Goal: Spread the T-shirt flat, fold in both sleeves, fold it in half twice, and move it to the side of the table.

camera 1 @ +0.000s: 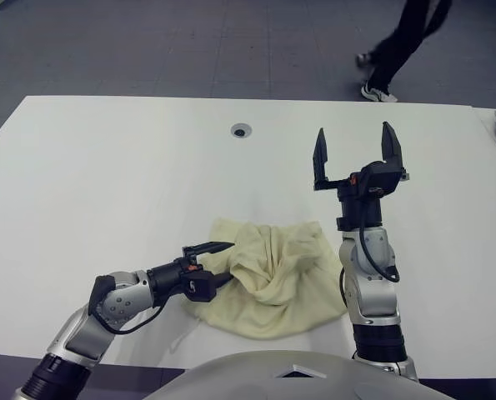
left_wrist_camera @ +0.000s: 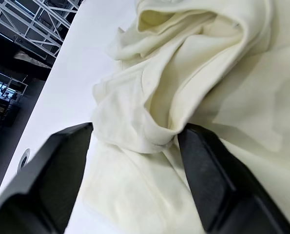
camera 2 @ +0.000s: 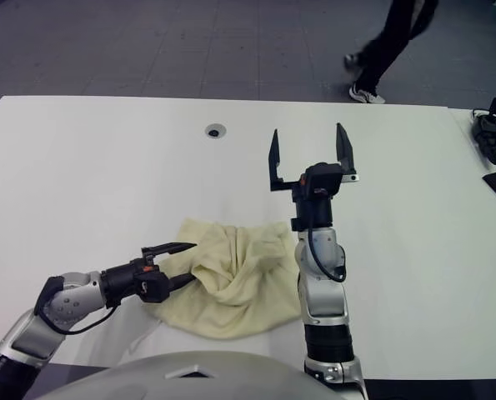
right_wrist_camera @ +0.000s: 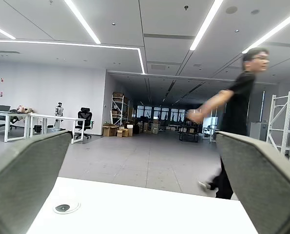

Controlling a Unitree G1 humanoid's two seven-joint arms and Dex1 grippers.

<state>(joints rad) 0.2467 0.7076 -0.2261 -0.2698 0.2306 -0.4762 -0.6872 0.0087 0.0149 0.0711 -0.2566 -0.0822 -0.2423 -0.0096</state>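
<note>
The left gripper (camera 1: 221, 262), spread, straddles a fold at the left edge of the crumpled T-shirt (camera 1: 277, 283) at the front of the surface (camera 1: 106, 167); the right gripper (camera 1: 356, 143) stands raised, spread. Soft, light cloth probably wants pinching at a hem.

An open-plan office or lab, with strip lights (right_wrist_camera: 84, 22), desks (right_wrist_camera: 18, 115), an office chair (right_wrist_camera: 85, 117) and shelving (right_wrist_camera: 117, 108).

right tool (right_wrist_camera: 144, 140) spread wide | white table (right_wrist_camera: 149, 209) | round grommet (right_wrist_camera: 63, 208) in tabletop

Broad table (camera 1: 106, 167) surface lies open around the T-shirt (camera 1: 273, 275), grommet (camera 1: 242, 130) beyond it
</note>
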